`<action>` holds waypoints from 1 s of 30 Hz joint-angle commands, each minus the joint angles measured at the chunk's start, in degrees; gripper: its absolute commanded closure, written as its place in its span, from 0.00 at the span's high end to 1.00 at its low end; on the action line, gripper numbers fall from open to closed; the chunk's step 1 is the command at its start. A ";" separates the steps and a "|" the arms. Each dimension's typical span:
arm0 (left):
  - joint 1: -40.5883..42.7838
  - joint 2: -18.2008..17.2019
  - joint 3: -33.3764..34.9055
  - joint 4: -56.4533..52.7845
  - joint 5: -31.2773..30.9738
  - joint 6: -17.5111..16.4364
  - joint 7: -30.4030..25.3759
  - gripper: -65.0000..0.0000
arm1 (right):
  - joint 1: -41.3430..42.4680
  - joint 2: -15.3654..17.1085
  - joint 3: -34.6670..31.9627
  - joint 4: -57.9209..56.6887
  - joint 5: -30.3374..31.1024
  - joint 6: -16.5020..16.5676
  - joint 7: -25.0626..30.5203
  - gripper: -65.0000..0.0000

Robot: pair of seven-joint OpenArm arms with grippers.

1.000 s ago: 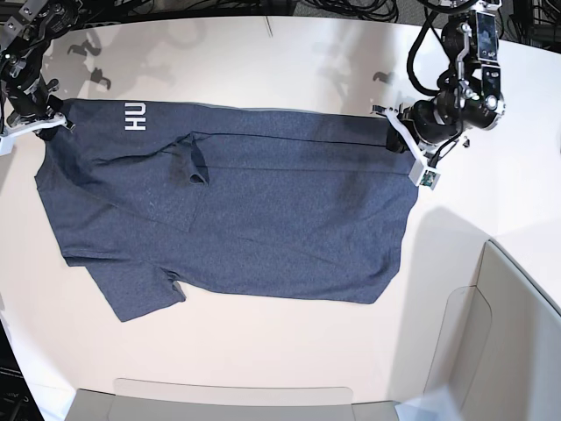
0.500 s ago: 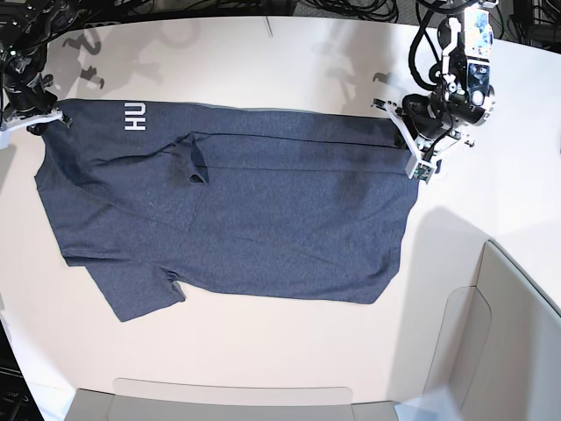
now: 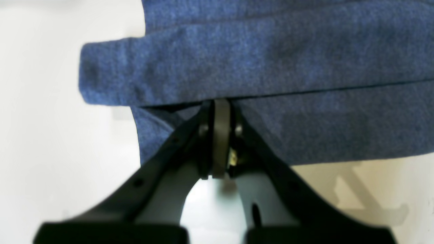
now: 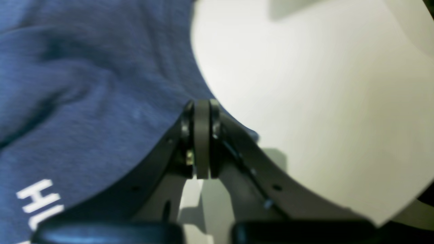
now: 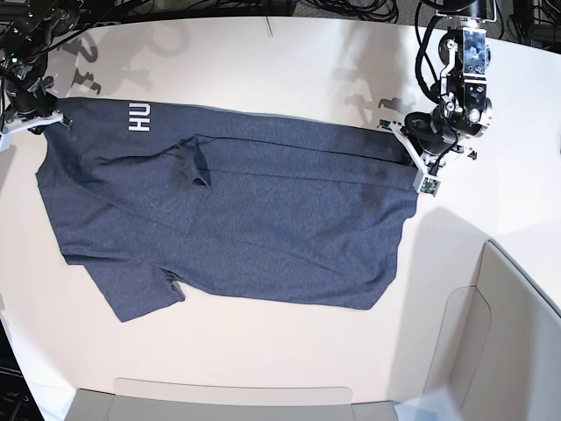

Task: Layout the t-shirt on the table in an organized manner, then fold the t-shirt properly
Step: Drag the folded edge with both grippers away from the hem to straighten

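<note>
The dark navy t-shirt [image 5: 237, 210] lies spread across the off-white table [image 5: 280, 53], with white lettering [image 5: 138, 115] at its far left. My left gripper [image 5: 408, 145] is shut on the shirt's far right corner; in the left wrist view the closed fingertips [image 3: 217, 112] pinch a folded hem of the t-shirt [image 3: 257, 61]. My right gripper [image 5: 58, 117] is shut on the shirt's far left corner; in the right wrist view the closed fingertips [image 4: 201, 108] grip the t-shirt's [image 4: 84, 84] edge beside the bare table [image 4: 322, 101].
A grey-beige bin wall [image 5: 500, 333] stands at the near right and another bin edge [image 5: 228, 390] runs along the near side. Dark cables [image 5: 351, 7] lie beyond the table's far edge.
Both grippers have lowered and pulled the shirt's far edge; the left gripper moved slightly right and nearer, and the far right part of the shirt is raised off the table.
</note>
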 commanded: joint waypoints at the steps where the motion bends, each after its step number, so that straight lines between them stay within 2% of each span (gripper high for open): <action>1: 0.30 -0.46 -0.21 -0.13 0.56 -0.08 1.71 0.00 | 0.32 0.75 -0.40 0.47 0.02 0.38 0.96 0.00; 8: 0.74 -0.46 -0.21 -0.13 0.56 -0.08 1.71 0.00 | 1.11 1.10 -2.77 -4.46 0.02 0.46 1.05 0.00; 12: 2.85 -0.46 -0.29 0.92 0.56 -0.08 1.71 0.00 | 1.29 1.28 -3.12 -8.59 -0.25 0.46 4.21 0.00; 19: 7.16 -0.46 -0.29 5.23 0.56 -0.08 1.45 0.00 | -1.17 4.35 -8.13 -12.54 -0.25 0.38 7.64 0.00; 30: 15.25 -0.64 -0.73 13.85 0.56 -0.08 2.06 0.00 | -6.27 4.79 -9.54 -12.46 -0.25 0.38 7.38 0.00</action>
